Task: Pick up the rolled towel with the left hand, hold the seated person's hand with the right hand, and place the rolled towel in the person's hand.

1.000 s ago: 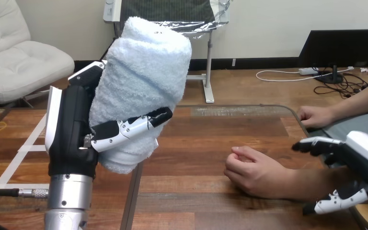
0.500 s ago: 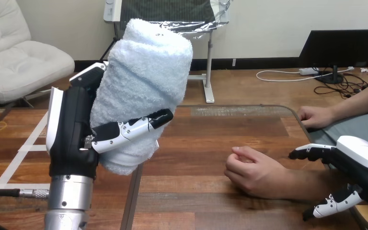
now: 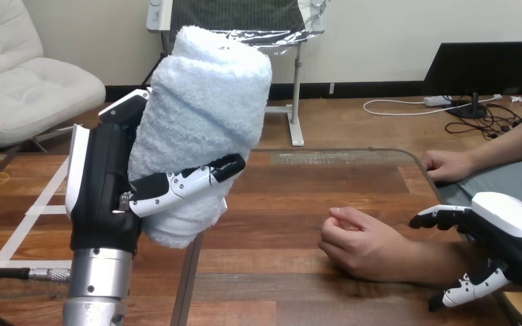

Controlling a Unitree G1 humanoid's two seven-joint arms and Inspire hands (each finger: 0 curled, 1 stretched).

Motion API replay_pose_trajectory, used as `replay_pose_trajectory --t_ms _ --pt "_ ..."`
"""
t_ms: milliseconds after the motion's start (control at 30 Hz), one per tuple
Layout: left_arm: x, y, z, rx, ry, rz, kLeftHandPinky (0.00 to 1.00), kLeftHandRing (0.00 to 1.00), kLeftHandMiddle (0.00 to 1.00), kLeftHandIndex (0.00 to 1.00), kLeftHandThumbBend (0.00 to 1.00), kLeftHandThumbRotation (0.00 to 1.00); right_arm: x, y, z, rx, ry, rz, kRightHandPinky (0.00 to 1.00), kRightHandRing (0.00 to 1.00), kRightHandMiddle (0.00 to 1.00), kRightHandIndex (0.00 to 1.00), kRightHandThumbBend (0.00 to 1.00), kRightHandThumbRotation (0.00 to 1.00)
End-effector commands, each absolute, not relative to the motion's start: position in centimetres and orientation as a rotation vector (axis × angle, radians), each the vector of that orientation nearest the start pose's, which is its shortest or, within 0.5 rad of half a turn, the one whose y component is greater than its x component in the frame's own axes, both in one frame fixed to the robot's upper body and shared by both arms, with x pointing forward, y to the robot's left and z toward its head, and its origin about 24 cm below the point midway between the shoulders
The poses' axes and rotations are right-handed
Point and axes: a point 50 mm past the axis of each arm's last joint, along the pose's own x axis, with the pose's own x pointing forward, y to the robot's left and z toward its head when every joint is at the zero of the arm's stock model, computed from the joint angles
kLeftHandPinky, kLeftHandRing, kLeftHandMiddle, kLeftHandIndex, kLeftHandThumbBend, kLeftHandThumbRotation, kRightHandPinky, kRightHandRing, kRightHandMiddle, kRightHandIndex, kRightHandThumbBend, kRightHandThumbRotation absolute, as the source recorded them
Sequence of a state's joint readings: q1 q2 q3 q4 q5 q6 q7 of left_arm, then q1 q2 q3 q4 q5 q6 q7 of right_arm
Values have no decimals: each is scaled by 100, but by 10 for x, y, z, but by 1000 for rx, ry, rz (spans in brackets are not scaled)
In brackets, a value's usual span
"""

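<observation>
The head camera looks forward and down across the table (image 3: 299, 183) from the robot's own height. The left hand (image 3: 105, 197) and the rolled towel (image 3: 197, 115) stand close to the lens at the left. The right hand (image 3: 510, 234) comes in low at the right edge, beside the person's hand (image 3: 357, 241) at mid-distance.

Left arm (image 3: 95, 285) standing upright, left hand (image 3: 105, 197) wrapping fingers and thumb round rolled towel (image 3: 204, 115). Right hand (image 3: 510, 231) hovering low at right edge, fingers (image 3: 438, 217) and thumb spreading apart, gripping nothing.
</observation>
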State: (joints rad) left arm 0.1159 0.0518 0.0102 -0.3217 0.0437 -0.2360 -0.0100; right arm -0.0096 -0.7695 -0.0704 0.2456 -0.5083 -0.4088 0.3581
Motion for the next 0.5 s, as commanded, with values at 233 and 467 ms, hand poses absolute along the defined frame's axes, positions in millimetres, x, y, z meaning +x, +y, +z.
replay_pose_trajectory --t_ms 233,467 --pt "224 158 129 80 -544 6 18 24 30 37 47 0 262 -287 82 -1334 54 396 71 80 81 79 100 18" --pt "223 159 129 83 -548 6 18 24 31 37 47 0 267 -285 78 -1350 52 390 75 80 81 79 100 17"
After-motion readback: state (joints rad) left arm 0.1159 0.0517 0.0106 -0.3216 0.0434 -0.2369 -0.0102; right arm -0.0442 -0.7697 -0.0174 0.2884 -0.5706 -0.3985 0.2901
